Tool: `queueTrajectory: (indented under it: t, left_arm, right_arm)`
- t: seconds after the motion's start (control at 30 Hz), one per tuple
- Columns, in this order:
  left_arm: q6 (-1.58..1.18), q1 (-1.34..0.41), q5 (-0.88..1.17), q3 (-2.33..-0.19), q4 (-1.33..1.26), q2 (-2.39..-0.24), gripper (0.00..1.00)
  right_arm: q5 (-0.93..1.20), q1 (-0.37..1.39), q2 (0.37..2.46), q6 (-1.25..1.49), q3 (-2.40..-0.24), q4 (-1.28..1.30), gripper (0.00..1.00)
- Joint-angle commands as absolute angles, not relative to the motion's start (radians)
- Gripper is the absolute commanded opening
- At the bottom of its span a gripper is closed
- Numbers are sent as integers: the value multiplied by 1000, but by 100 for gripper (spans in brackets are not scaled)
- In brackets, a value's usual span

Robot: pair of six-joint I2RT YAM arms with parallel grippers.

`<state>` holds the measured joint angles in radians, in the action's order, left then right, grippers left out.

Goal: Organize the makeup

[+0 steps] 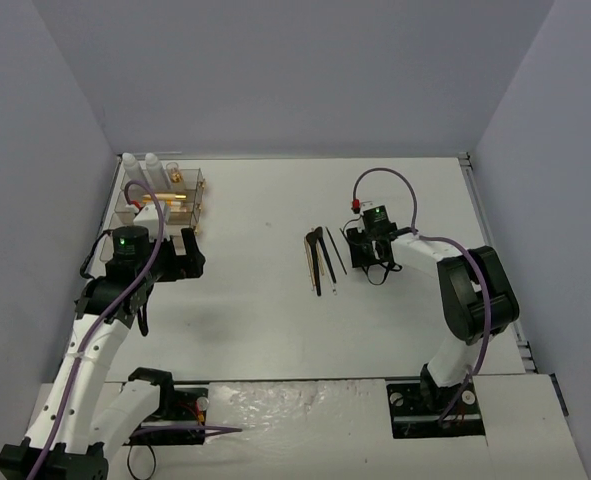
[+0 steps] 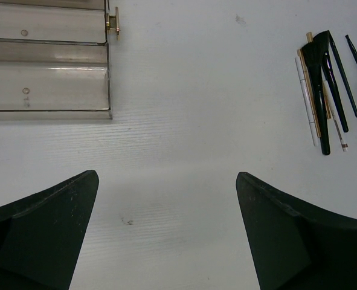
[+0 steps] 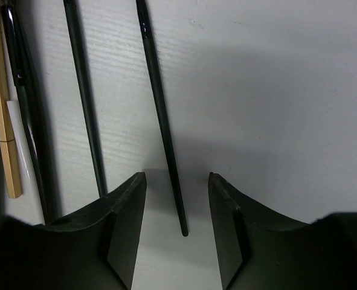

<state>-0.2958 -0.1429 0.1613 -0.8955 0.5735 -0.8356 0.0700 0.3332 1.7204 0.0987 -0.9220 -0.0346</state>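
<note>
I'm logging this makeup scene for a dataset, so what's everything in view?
table: one, white, under everything.
drawer box: one, clear, far left.
bottles: two, white, at the drawer box's far edge.
brushes and sticks: several, black, wooden and white, mid-table cluster.
slim brush: one, black, rightmost of the cluster.
left tool: one, black, open, over bare table near the drawer box.
right tool: one, black, open, straddling the slim brush without touching it.

White table (image 1: 265, 210) bears brushes (image 1: 319, 262) and drawer box (image 1: 171, 196).
</note>
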Motion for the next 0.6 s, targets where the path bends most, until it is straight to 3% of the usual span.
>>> queueTrajectory:
  t: [0.0,0.23,0.33,0.57]
  left_arm:
    - [-298,-133,155,-934,540,-834,97]
    - [-298,-127,174,-934,537,-841,97]
    - [-302,-126,206,-930,527,-846,97]
    - [-415,-130,366,-925,453,-870,97]
  right_arm:
    - [79,330,1766,76,-986,-21,40]
    - [55,330,1805,65,-1005,-3,18]
    - [37,330,1794,61,-1001,-3,2]
    - [38,350,1639,54,-983,-3,0]
